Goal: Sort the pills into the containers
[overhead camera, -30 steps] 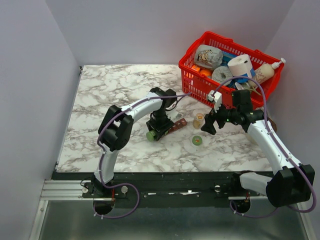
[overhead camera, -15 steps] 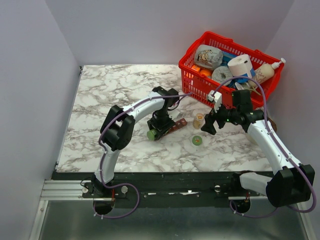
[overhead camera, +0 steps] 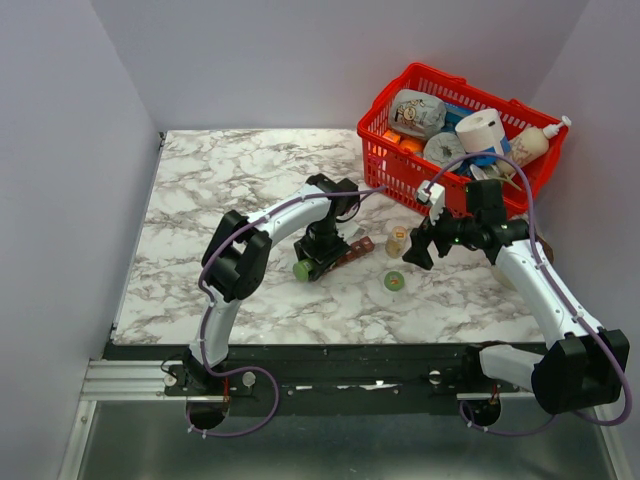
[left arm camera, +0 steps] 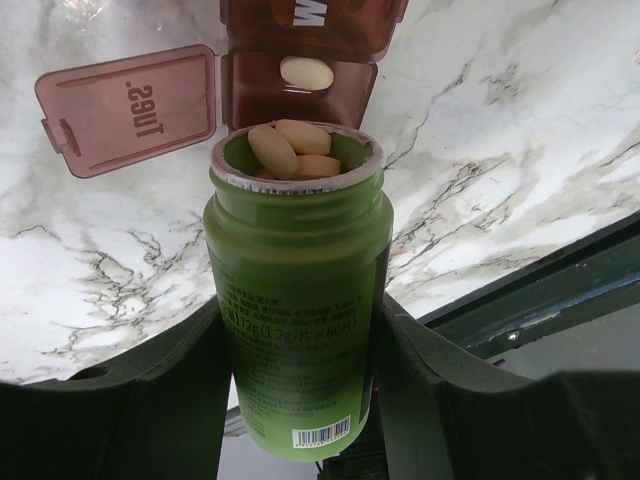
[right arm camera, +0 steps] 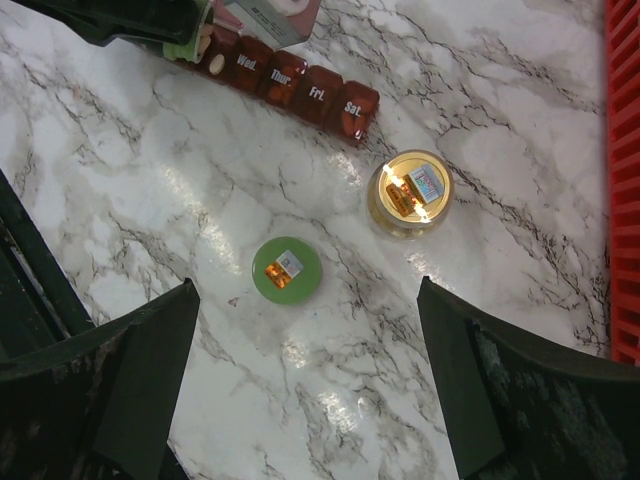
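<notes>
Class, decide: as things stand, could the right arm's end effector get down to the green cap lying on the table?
Probably yes: the open right end effector hangs above the green cap with nothing between them.

Reddish-brown organiser strip [right arm camera: 290, 78], one pill [left arm camera: 306, 72] inside

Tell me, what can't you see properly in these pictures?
Left wrist view: top edge cuts off most of the organiser.
Same view: the bottle wall hides pills below the top ones; label print too small.
Top view: the left claw covers the organiser's open cell.
Right wrist view: right edge cuts off nearly all the basket.
</notes>
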Controlling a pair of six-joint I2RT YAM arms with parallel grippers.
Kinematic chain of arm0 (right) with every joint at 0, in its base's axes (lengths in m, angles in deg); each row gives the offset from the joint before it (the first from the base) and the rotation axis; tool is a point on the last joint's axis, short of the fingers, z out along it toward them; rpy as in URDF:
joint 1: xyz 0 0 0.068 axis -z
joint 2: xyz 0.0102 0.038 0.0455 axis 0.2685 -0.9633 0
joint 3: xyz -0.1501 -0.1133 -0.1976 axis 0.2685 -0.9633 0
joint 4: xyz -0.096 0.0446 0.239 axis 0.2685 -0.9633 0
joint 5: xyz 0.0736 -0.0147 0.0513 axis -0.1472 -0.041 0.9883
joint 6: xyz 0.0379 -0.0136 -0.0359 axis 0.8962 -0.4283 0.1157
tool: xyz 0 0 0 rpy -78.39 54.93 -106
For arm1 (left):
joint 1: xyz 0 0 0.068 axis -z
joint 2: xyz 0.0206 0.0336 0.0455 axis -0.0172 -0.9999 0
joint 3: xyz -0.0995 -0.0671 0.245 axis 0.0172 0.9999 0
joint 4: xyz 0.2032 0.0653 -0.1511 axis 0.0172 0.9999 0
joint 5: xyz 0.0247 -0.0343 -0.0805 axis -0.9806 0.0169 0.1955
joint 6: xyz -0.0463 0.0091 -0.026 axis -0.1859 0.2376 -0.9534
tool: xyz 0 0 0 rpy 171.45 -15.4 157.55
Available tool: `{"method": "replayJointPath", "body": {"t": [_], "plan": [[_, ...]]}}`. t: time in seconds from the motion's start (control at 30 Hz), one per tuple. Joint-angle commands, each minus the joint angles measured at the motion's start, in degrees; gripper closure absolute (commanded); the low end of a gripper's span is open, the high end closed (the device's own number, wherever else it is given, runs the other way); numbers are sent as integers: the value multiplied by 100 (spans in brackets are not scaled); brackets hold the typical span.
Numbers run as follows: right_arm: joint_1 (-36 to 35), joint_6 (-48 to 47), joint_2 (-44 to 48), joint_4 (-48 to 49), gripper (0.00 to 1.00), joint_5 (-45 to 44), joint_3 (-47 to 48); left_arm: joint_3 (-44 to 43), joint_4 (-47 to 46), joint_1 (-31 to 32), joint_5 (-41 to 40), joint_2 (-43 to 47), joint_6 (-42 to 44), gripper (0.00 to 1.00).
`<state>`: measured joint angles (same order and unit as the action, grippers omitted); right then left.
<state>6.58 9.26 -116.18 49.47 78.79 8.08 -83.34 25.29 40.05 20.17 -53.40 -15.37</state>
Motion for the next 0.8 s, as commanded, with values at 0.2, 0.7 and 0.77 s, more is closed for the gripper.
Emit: {"method": "replayJointPath", "body": {"t": [0.2,0.7,0.77], "plan": [[47,-44,55,-119,0,164,118,-174,213,54,-125,77,-108,100],[38,-61,11,-137,0,173,118,-138,265,54,-116,16,-161,100],[47,-53,-6,-137,0,173,118,-217,222,62,-195,60,-143,100]]}}
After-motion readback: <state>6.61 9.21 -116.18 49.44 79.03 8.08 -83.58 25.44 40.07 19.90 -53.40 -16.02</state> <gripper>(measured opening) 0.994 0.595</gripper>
